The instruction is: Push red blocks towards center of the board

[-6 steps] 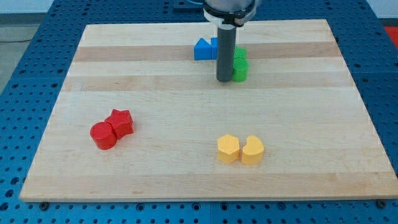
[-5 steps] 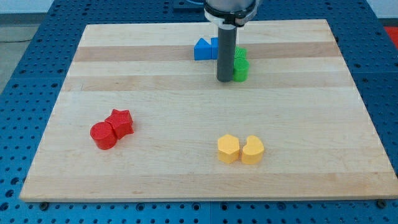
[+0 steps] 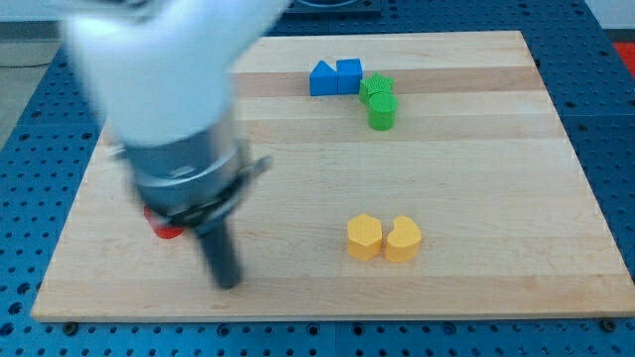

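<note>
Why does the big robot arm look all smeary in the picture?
In the camera view, the arm is blurred by motion and covers most of the red blocks; my tip looks soft too. The yellow blocks, blue blocks and green blocks stay sharp.

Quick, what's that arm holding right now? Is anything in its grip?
No fingers here, just a rod. My tip holds nothing; it sits at the view's lower left, just below-right of a mostly hidden red block.

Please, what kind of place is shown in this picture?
Probably a robotics lab bench: a light wooden board lies on a blue perforated table, small coloured blocks, such as a yellow block, sit on it, and a blurred robot arm hangs above.
</note>
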You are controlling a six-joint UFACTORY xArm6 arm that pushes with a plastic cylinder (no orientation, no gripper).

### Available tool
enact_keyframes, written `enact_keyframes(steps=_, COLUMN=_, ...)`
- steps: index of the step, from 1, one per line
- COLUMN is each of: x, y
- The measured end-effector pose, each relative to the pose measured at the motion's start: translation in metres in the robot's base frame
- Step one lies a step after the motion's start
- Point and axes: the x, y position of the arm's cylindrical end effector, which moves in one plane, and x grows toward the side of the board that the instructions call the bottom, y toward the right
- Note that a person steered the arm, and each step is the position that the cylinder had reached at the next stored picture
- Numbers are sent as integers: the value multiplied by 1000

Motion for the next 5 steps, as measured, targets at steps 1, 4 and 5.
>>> enact_keyframes(steps=1, x=-1, y=-130)
enact_keyframes(steps=4, x=-31, y=-116)
enact_keyframes(steps=5, x=-37, y=-104)
